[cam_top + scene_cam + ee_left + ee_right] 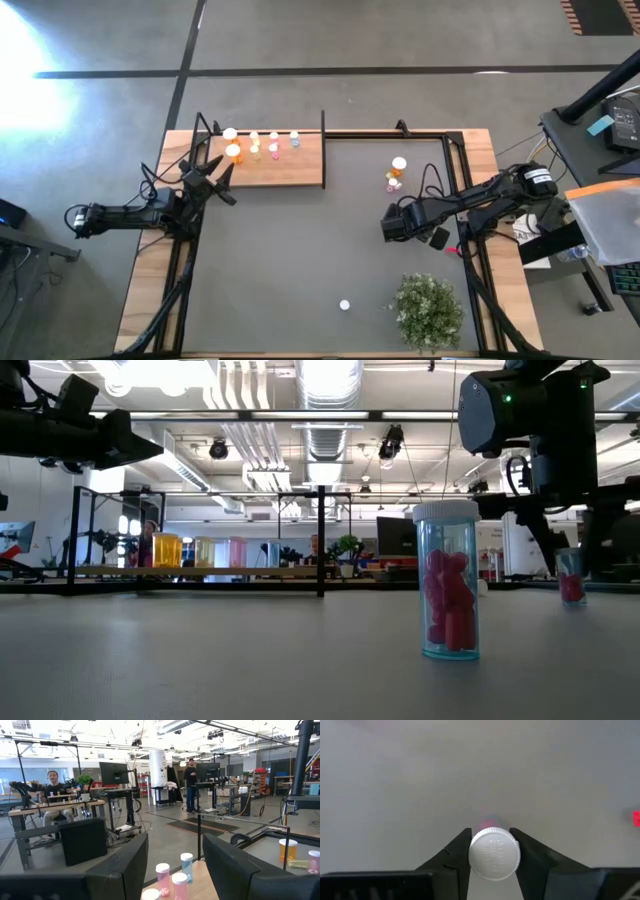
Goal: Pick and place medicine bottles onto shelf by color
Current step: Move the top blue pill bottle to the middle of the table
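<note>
The wooden shelf [265, 160] lies at the far left and carries several white-capped medicine bottles [262, 145], orange, yellow, pink and blue. My left gripper [218, 182] hovers open at the shelf's near left corner, with the pink and blue bottles [172, 877] showing beyond its fingers. My right gripper [490, 834] points down at the table's right and is shut on a small bottle of red pills [571, 577]. An orange bottle [399, 164] and a pink one [393, 183] stand just beyond it. Another bottle [447, 580] stands alone near the front edge. My right gripper pinches the bottle's round white cap [494, 853] between its two fingers, one on each side of the rim [473, 856]. The fingers come from above, pointing down. The bottle stands upright with its base on the grey mat [571, 600].
A green bushy plant [428, 310] stands at the near right, close to my right arm. A thin black post [323, 150] rises at the shelf's right end. The grey mat [300, 260] lies bare between the shelf and the lone bottle [344, 305].
</note>
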You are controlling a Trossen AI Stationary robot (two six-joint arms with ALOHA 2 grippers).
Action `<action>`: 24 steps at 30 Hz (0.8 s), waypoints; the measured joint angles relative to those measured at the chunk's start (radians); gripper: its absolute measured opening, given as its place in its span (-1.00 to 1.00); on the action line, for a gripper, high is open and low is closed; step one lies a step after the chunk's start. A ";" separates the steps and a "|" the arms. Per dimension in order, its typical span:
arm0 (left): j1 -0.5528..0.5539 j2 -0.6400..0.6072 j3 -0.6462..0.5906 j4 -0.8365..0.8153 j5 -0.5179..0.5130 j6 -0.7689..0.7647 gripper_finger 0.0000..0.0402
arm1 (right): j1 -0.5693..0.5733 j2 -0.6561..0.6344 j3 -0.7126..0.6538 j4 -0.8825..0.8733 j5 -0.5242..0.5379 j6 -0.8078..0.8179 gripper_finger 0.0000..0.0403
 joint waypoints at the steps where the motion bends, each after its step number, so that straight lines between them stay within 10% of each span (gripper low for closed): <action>1: 0.000 0.000 0.000 0.000 0.000 0.000 -0.14 | 0.000 0.000 0.000 0.000 0.000 0.000 -0.48; 24: 0.000 0.000 0.000 -0.001 0.000 0.000 -0.14 | -0.036 0.058 0.048 0.396 0.062 -0.302 -0.50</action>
